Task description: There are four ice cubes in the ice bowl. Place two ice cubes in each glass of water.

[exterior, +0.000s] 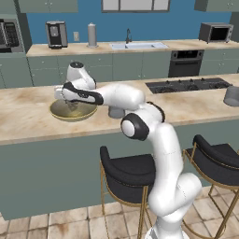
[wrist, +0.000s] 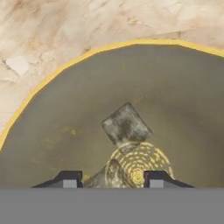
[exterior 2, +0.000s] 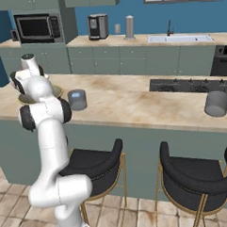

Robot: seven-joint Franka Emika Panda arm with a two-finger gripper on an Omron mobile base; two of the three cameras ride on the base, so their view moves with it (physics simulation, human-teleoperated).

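One ice cube [wrist: 126, 124] lies mid-frame in the hand view inside the ice bowl [wrist: 52, 131], another [wrist: 107, 175] sits between the gripper [wrist: 113, 178] tips; whether they pinch it I cannot tell. One glass [exterior 2: 77, 99] stands just right of the bowl, another [exterior 2: 216, 103] far right on the counter [exterior 2: 134, 105]

Olive-gold bowl [exterior: 73, 111] with bright brassy-yellow rim; inside, dull mottled olive with a pale gold spiral of rings at the bottom. One translucent cube [wrist: 126, 125] in the bowl, greyish and blotchy. Beige marbled counter [exterior: 28, 116] with tan veining, over a muted grey-green front. Two plain grey glasses [exterior 2: 77, 99], one [exterior 2: 216, 103] far along the counter. White arm [exterior: 163, 154] with black joints; dark pincer [wrist: 113, 178] tips. Black stools [exterior: 125, 172] on thin gold legs. Blue back wall [exterior: 140, 25], grey-green cabinets [exterior: 135, 65], black cooktop [exterior: 189, 85], tan floor tiles [exterior: 70, 226].
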